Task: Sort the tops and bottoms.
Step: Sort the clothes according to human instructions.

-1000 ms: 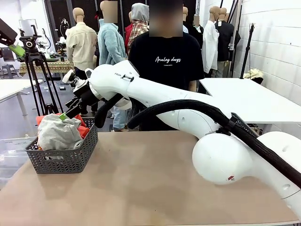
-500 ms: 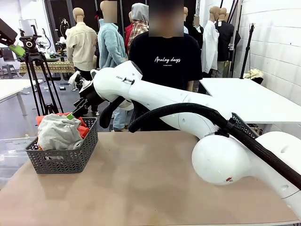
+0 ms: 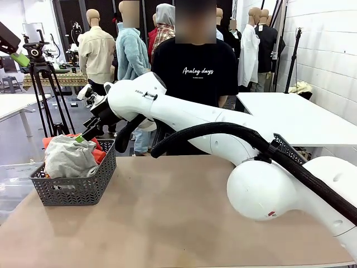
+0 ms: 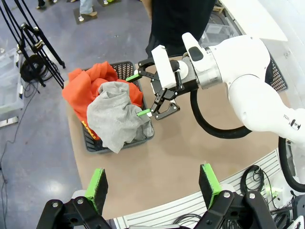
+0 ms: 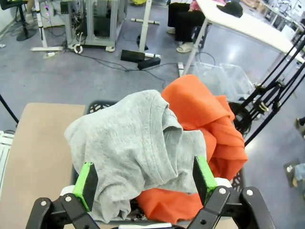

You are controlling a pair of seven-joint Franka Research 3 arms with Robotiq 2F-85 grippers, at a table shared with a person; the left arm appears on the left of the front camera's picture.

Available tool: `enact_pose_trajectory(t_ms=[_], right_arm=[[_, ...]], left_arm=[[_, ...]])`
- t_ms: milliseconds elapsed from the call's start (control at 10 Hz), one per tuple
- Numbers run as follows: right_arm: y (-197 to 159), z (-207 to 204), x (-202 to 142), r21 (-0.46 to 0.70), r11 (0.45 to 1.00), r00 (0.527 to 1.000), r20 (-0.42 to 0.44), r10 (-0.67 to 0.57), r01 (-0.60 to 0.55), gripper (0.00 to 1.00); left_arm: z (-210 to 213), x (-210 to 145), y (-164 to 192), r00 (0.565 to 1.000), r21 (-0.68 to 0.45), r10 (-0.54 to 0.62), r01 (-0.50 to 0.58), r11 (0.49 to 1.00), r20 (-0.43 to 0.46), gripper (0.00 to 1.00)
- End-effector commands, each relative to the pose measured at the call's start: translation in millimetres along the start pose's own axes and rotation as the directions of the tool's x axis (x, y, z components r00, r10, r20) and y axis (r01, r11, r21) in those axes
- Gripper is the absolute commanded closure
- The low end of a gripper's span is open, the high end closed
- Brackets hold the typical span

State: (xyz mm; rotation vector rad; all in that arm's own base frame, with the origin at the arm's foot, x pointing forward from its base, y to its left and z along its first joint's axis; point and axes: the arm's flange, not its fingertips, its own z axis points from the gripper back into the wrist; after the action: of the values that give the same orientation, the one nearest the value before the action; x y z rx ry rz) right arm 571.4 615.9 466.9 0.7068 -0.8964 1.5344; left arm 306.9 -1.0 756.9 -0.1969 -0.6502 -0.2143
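Tan tabletop (image 3: 167, 212), dark mesh basket (image 3: 75, 190) at its left end. Grey top (image 5: 128, 143) is heaped over the orange one (image 5: 209, 129) inside. Right gripper (image 4: 143, 95) hangs just above, jaws wide and empty; left gripper (image 4: 151, 183) is spread too. Looks limp and light, so I'd pinch a raised grey fold.

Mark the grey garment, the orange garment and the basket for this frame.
grey garment (image 5: 128, 143), right wrist view, on its bunched middle.
orange garment (image 5: 200, 112), right wrist view, on the upper fold behind the grey one.
basket (image 3: 75, 190), front view, on its dark mesh front wall.
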Motion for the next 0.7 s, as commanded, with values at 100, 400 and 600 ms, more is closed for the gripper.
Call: enact_pose_trajectory(t_ms=[100, 400, 600], right_arm=[[-0.6, 2.0, 0.7, 0.014, 1.0, 1.0, 0.011, 0.014, -0.014, 0.0], [-0.6, 2.0, 0.7, 0.014, 1.0, 1.0, 0.011, 0.014, -0.014, 0.0], [-0.6, 2.0, 0.7, 0.014, 1.0, 1.0, 0.011, 0.014, -0.014, 0.0]], left_arm=[[2.1, 2.0, -0.5, 1.0, -0.005, -0.003, 0.003, 1.0, 0.0, 0.0], [2.1, 2.0, -0.5, 1.0, -0.005, -0.003, 0.003, 1.0, 0.0, 0.0], [2.1, 2.0, -0.5, 1.0, -0.005, -0.003, 0.003, 1.0, 0.0, 0.0]])
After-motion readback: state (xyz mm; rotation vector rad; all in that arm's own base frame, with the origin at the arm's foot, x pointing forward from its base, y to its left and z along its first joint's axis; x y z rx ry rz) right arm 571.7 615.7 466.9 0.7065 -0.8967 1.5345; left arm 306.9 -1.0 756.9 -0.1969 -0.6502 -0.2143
